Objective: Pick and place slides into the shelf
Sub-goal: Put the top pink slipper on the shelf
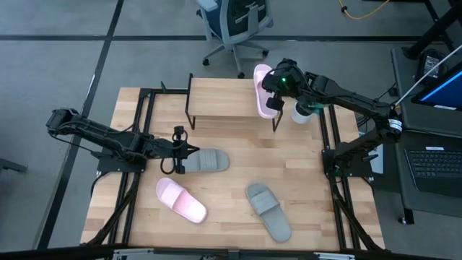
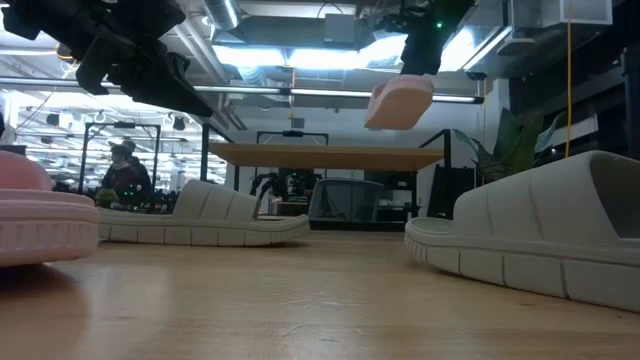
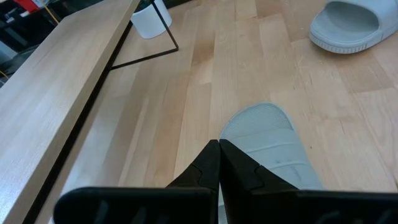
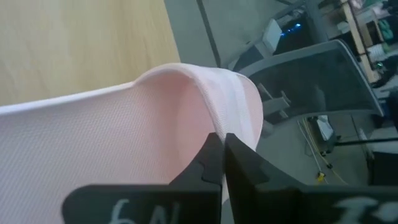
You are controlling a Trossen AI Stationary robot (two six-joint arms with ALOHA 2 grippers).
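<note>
Pink slide hangs pinched in the right pincer above the shelf end, beside a white cup.

Three slides lie on the table before the shelf; a fourth hangs above its right end.

No legible text or labels.

Light wooden table bearing the shelf near its far edge, a white cup just beside the shelf's right legs, and three slides: grey-green slide mid-table, pink slide front left, second grey-green slide front centre.
</note>
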